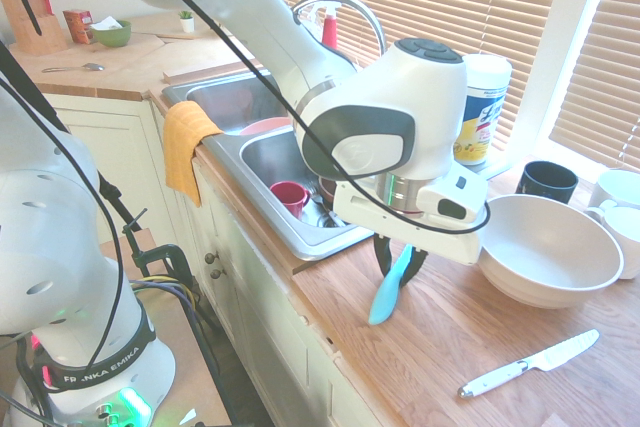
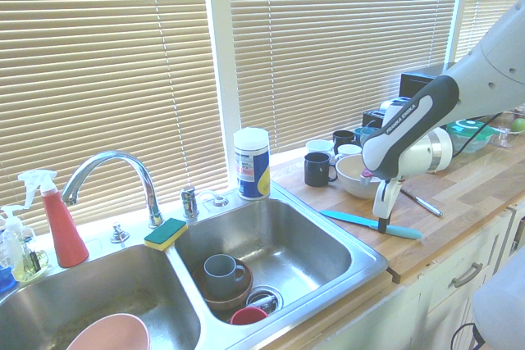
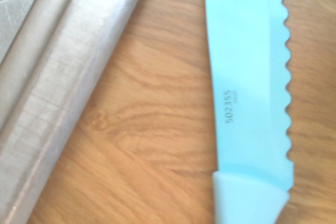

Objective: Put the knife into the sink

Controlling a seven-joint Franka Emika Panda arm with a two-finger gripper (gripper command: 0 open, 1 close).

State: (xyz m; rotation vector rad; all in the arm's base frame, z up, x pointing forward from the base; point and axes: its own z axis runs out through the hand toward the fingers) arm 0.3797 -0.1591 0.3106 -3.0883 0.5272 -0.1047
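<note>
From my seat I have the gripper (image 1: pixel 397 275) low over the wooden worktop (image 1: pixel 450 347), pointing down at the turquoise serrated knife (image 1: pixel 385 299). Its jaws stand apart, one on each side of the handle; I can't tell whether either one touches the plastic. The knife is on the worktop, just beside the stainless steel double-basin sink (image 2: pixel 370 263). Its blade runs toward the window side and its handle toward the front edge of the worktop. My wrist view shows the scalloped edge, a printed number on the blade and the sink's metal rim alongside, with wood between them.

In the nearer basin on the second exterior view I see a grey-blue mug (image 2: pixel 221 275) sitting in a brown bowl (image 2: pixel 239 297), with a red mug (image 2: pixel 248 315) near the drain. The other basin holds a pink bowl (image 2: pixel 111 335). A yellow-and-green sponge (image 2: pixel 165 234) rests on the divider by the curved chrome faucet (image 2: pixel 115 159), and a wipes canister (image 2: pixel 252 163) stands behind the sink. An orange towel (image 1: pixel 187 145) hangs over its front edge.

Beyond the gripper, the large cream bowl (image 1: pixel 548 257) stands near some mugs, and the white-handled metal knife (image 1: pixel 528 362) lies apart from the turquoise one.
</note>
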